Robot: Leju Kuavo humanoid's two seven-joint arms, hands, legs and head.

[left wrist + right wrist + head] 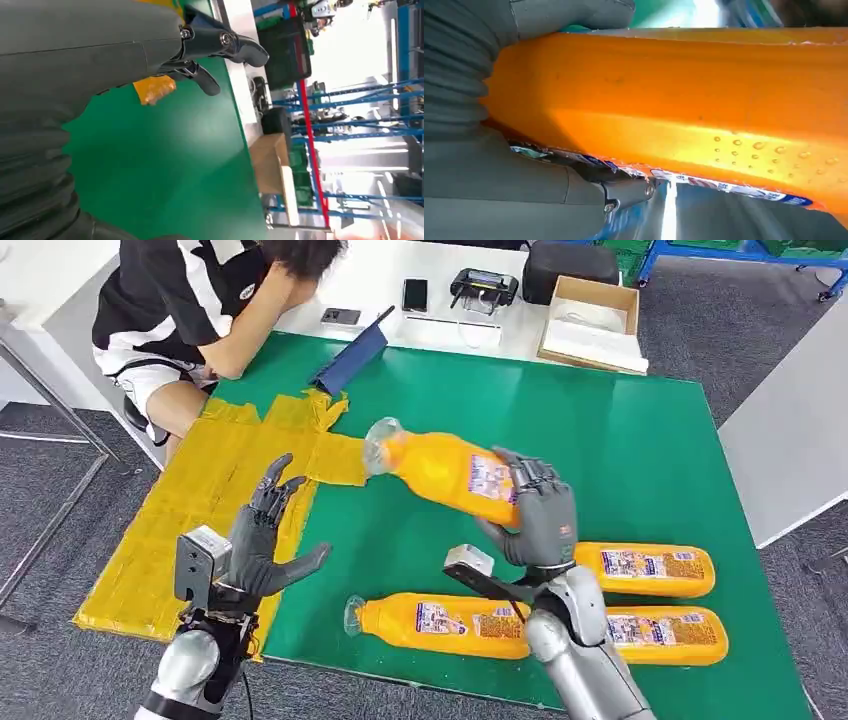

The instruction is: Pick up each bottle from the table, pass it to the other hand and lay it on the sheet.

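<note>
Orange plastic juice bottle [445, 472] is clamped aloft in your right hand [535, 512] above the green table [620, 450], so steer its neck squarely into your spread, seemingly empty left hand [262, 540].

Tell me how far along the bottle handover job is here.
Done: nothing lies on the yellow sheet yet. In hand: the right robot hand holds one orange plastic bottle aloft, towards the open left robot hand. Left: three orange bottles on the green table.

Four bottles [445, 472] — one sheet [215, 505]
</note>
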